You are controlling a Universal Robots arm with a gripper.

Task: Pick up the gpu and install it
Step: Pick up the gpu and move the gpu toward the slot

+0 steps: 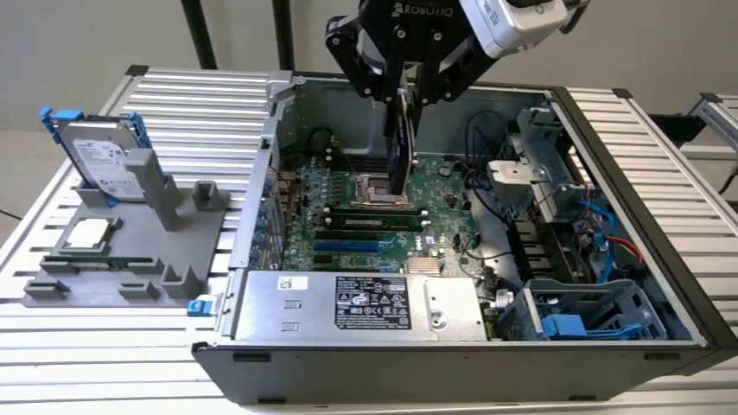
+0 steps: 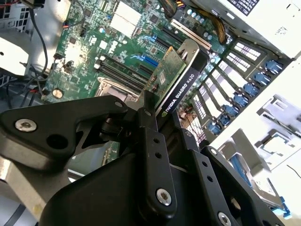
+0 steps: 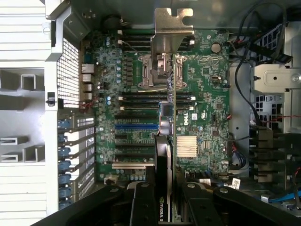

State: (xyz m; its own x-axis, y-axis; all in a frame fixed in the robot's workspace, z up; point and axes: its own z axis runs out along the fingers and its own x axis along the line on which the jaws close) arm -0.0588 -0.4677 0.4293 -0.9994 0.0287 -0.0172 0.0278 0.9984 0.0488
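My gripper point(image 1: 403, 93) is shut on the gpu point(image 1: 400, 147), which hangs edge-on inside the open computer case point(image 1: 237, 259), above the green motherboard point(image 1: 444, 186). In the second wrist view the gpu point(image 2: 175, 77) shows its green board, a black cooler and the silver end bracket point(image 2: 189, 47), with black fingers point(image 2: 146, 113) clamped on its near end. In the first wrist view the card point(image 3: 172, 113) runs as a thin line over the processor socket point(image 3: 155, 70), its bracket point(image 3: 170, 28) at the far end. It hovers off the board, beside the blue expansion slot point(image 3: 136, 126).
On a grey fixture point(image 1: 173, 259) at the exterior view's left stand a silver hard drive with blue rails point(image 1: 102, 160), a processor chip point(image 1: 90, 233) and a memory stick point(image 1: 86, 259). Inside the case are the power supply point(image 1: 358, 303), cables point(image 1: 485, 130) and a blue drive cage point(image 1: 588, 320).
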